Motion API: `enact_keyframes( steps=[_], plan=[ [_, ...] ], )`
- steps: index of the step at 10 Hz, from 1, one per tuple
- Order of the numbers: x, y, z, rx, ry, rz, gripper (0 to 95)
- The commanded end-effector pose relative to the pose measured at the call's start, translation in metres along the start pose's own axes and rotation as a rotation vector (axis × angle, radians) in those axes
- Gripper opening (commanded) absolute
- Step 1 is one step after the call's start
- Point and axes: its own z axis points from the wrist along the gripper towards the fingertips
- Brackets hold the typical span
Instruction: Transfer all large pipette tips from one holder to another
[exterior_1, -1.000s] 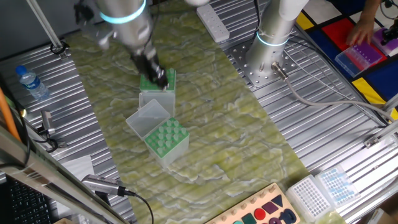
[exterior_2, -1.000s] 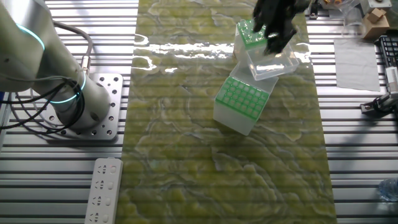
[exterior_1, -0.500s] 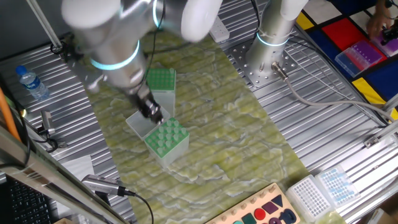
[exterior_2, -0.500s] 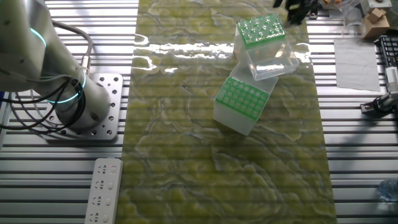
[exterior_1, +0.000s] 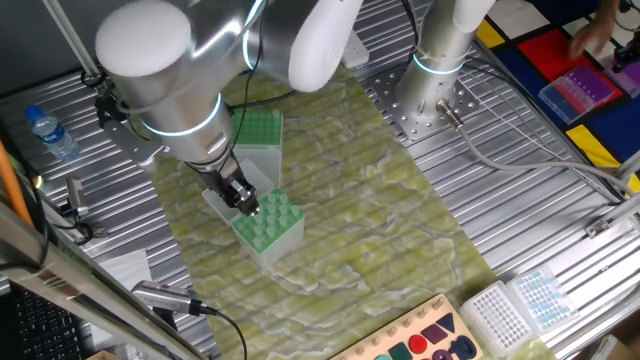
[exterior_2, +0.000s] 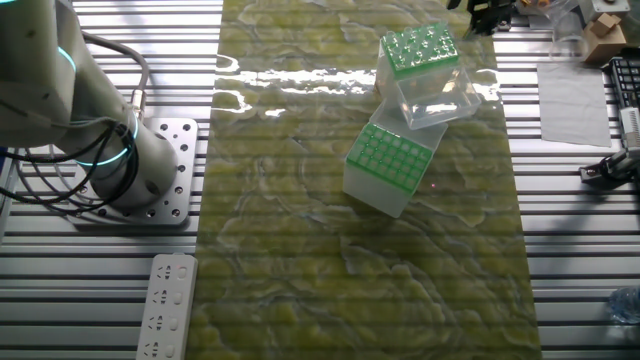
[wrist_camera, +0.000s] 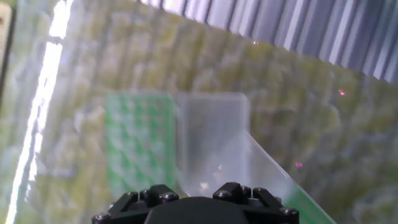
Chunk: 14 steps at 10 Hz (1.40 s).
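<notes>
Two green-topped holders stand on the yellow-green mat. One holder (exterior_1: 258, 130) (exterior_2: 418, 50) shows pale round tops of large pipette tips (exterior_2: 425, 42) in its holes. The other holder (exterior_1: 268, 222) (exterior_2: 392, 165) has a dense grid of pale dots. A clear lid (exterior_1: 232, 188) (exterior_2: 437, 100) lies between them. My gripper (exterior_1: 243, 200) hangs dark over the lid beside the nearer holder; its fingers are too small to read. In the other fixed view it shows only at the top edge (exterior_2: 487, 12). The hand view is blurred, with a green holder (wrist_camera: 138, 146), the lid (wrist_camera: 214, 140) and my dark fingertips at the bottom edge.
A second arm's base (exterior_1: 440, 60) (exterior_2: 120, 160) is bolted beside the mat. A water bottle (exterior_1: 48, 132), a power strip (exterior_2: 165, 305), tip racks (exterior_1: 515, 305) and a purple box (exterior_1: 580, 90) with a person's hand lie off the mat.
My arm swung from over the far holder to the clear lid beside the nearer holder. In the other fixed view the gripper moved off the holder to the top edge.
</notes>
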Motion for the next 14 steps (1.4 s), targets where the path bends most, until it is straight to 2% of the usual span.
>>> enact_keyframes(
  steps=[1, 2, 3, 5, 7, 9, 14],
  plan=[
    [0.000, 0.000, 0.001, -0.032, -0.013, -0.215, 57.0],
    [0.000, 0.000, 0.001, -0.051, -0.028, -0.234, 57.0],
    [0.000, 0.000, 0.001, -0.055, -0.021, -0.208, 57.0],
    [0.000, 0.000, 0.001, -0.056, -0.018, -0.112, 57.0],
    [-0.010, 0.021, 0.012, -0.049, -0.024, -0.039, 57.0],
    [-0.019, 0.044, 0.025, -0.040, -0.025, -0.009, 57.0],
    [-0.027, 0.051, 0.050, -0.018, -0.040, -0.015, 57.0]
  ],
)
